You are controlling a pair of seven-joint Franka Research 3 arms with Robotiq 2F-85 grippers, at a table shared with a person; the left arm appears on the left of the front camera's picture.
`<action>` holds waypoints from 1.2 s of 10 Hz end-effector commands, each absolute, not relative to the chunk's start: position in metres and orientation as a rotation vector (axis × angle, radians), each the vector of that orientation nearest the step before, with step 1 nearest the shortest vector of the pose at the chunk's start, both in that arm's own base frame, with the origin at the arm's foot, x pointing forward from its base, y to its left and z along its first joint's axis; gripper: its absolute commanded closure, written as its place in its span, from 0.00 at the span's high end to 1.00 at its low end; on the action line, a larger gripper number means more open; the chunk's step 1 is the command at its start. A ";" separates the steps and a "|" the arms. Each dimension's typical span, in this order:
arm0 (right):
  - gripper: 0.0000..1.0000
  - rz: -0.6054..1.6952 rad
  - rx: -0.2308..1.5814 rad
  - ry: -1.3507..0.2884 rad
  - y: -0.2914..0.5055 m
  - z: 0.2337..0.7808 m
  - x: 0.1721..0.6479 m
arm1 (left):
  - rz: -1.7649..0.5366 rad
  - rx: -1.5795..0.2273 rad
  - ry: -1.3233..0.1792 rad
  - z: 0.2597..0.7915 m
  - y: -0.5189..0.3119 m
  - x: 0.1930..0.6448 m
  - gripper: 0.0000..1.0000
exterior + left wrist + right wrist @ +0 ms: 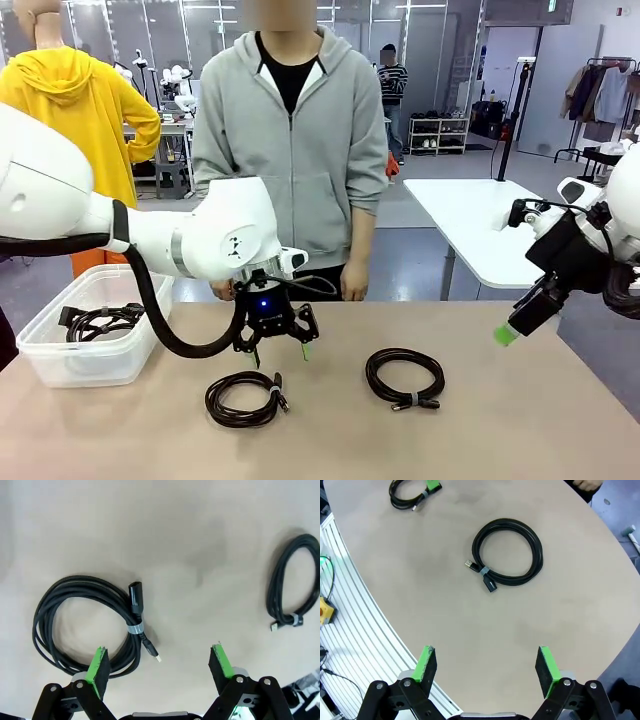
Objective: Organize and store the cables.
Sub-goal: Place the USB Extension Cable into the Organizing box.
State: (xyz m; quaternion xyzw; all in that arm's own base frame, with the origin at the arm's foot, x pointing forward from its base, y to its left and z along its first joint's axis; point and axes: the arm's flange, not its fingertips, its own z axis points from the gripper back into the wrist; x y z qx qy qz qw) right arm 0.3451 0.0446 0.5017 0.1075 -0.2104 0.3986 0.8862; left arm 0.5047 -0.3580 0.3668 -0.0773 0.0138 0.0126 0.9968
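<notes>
Two coiled black cables lie on the tan table [520, 430]. Over the left cable [245, 398] my left gripper [280, 350] hovers open, nothing between its pads. In the left wrist view this cable [80, 582] lies left of centre, with its plug end between the open fingers of my left gripper [159, 655] and one pad over the coil's edge. The right cable [404, 377] lies apart in the middle and appears at the left wrist view's edge [274, 587]. My right gripper [510, 333] hangs open above the table's right end, well clear of the right cable [507, 524]; my right gripper [485, 662] holds nothing.
A clear plastic bin [60, 355] at the table's left end holds another coiled cable [100, 320]. A person in a grey hoodie [290, 150] stands at the far edge, hands [352, 285] down. A white table [480, 220] stands behind right.
</notes>
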 end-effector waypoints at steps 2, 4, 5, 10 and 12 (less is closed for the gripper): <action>1.00 0.805 0.227 -0.429 0.049 0.502 0.344 | 0.033 -0.092 0.075 0.360 -0.369 0.510 1.00; 1.00 0.805 0.227 -0.429 0.049 0.502 0.344 | 0.065 -0.119 0.104 0.342 -0.370 0.513 1.00; 1.00 0.805 0.227 -0.429 0.049 0.502 0.344 | 0.076 -0.101 0.100 0.334 -0.368 0.514 1.00; 1.00 0.805 0.227 -0.429 0.049 0.502 0.344 | 0.132 -0.091 0.111 0.309 -0.371 0.515 1.00; 1.00 0.805 0.227 -0.429 0.049 0.502 0.344 | 0.113 -0.068 0.091 0.308 -0.370 0.514 0.40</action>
